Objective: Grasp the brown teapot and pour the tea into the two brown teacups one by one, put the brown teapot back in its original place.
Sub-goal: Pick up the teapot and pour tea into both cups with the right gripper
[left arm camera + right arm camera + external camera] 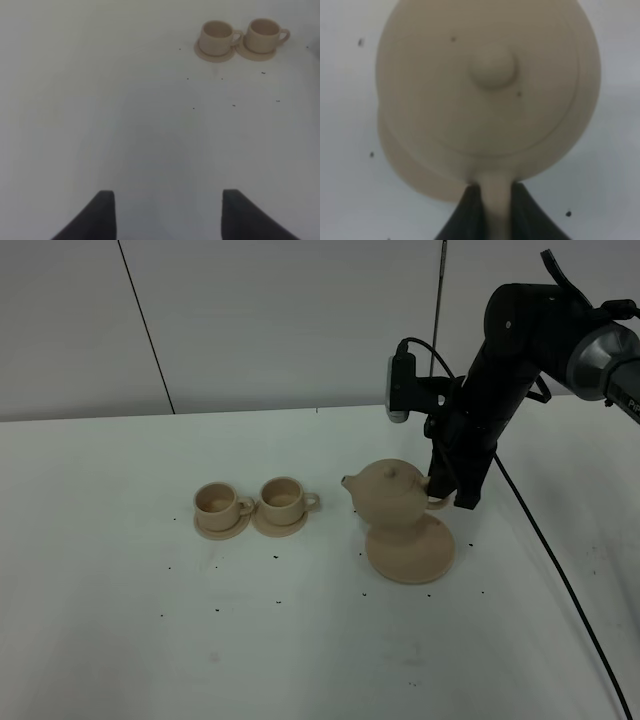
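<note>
Right gripper clenched on brown teapot handle; lidded pot over wide saucer, spout toward 9 o'clock. First teacup and second teacup at pot's 9 o'clock, contents unclear. Left gripper spread, empty.

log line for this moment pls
teapot: over big saucer | right gripper: shut on its handle | left gripper: open, holding nothing | cups: on small saucers

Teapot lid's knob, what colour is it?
Plain beige-tan, matching the teapot; the knob shows best in the right wrist view.
</note>
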`<state>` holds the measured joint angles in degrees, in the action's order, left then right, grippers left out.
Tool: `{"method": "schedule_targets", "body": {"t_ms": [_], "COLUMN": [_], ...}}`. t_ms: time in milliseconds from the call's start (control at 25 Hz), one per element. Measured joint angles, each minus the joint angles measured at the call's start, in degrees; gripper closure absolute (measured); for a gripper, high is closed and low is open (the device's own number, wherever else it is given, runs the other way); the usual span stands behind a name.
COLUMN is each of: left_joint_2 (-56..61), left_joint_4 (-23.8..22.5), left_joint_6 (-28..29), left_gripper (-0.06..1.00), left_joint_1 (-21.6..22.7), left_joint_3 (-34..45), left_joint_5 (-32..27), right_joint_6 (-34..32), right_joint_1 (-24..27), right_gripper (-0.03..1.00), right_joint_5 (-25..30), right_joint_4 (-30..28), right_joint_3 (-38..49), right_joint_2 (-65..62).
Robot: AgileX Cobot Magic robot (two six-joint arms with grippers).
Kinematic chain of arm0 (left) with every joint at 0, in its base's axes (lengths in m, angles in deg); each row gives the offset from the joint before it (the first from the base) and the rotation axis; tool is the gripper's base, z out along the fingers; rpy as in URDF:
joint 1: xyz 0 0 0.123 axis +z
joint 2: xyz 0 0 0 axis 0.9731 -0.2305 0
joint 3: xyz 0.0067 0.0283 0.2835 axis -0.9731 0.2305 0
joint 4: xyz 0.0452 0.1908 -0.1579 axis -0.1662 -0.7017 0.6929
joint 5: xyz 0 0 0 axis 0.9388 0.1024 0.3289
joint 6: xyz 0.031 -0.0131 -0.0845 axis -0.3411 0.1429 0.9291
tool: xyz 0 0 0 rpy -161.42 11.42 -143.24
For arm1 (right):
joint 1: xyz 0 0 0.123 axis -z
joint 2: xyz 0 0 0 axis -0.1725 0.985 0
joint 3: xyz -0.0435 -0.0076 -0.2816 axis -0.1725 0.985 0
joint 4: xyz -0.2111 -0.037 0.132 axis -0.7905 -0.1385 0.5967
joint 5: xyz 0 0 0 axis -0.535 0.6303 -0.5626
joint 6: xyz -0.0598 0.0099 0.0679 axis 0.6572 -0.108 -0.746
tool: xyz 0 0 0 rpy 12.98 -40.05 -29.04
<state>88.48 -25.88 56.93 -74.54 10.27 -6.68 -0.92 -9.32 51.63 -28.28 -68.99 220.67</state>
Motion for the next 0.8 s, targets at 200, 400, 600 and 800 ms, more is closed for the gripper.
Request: {"method": "schedule_targets", "body": {"t_ms": [200, 400, 600, 800], "left_joint_2": [0.0, 0.0, 0.0, 0.0], "left_joint_4": [0.0, 0.0, 0.0, 0.0], "left_joint_6": [0.0, 0.0, 0.0, 0.0], "left_gripper": [0.41, 0.41, 0.41, 0.41], "left_joint_1": [0.0, 0.0, 0.0, 0.0], "left_joint_3": [0.0, 0.0, 0.0, 0.0], "left_joint_5": [0.0, 0.0, 0.0, 0.0], "right_joint_6": [-4.65, -13.25, -21.28, -24.87], "right_joint_1": [-0.07, -1.84, -3.9, -4.36], "right_gripper": [0.88, 0.88, 0.88, 0.88], "right_joint_5": [-1.31, -5.37, -8.15, -9.06], "right_joint_4": [0.0, -4.56, -8.91, -9.73], "right_joint_3": [0.0, 0.0, 0.0, 0.0], "right_joint_2": [0.0, 0.0, 0.0, 0.0]}}
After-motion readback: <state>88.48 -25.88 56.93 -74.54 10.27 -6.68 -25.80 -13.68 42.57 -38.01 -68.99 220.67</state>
